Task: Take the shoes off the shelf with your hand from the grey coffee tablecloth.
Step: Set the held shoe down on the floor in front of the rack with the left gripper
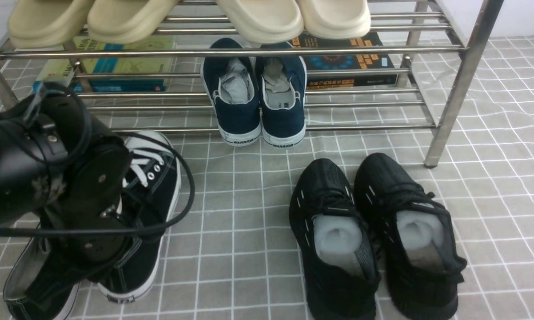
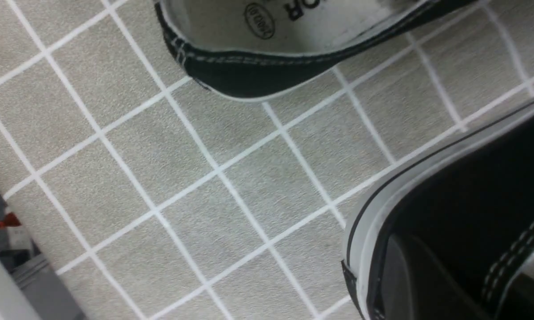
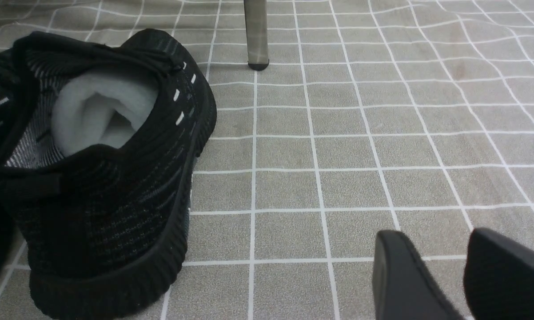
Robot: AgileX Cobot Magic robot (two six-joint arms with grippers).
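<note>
Two black canvas sneakers [image 1: 160,222] with white laces, metal eyelets, white stitching and pale rubber soles sit on the grey-brown grid cloth [image 1: 231,240], below the left part of the shiny steel-tube rack [image 1: 382,127], partly covered by the arm. One insole shows the tail end of a word, "OR", upside down, next to a tiny oval stamp [image 2: 259,21] I can't read for sure. The left hand [image 2: 462,262] looks nearly closed, pinching the canvas side of one sneaker, one finger outside and one in the opening. The right hand [image 3: 436,240] is partly open and empty over the cloth. Navy slip-ons [image 1: 281,111] on the lower tier say WARRIOR on their white heel edges and are stuffed with crumpled paper [image 1: 236,84]. Smooth cream clogs [image 1: 260,20] are up top, with greenish [image 1: 129,64] and black-orange [image 1: 351,66] printed boxes or books behind. Chunky black mesh runners [image 1: 338,262] with rolled white padding [image 1: 338,234] sit on the cloth, front right.
</note>
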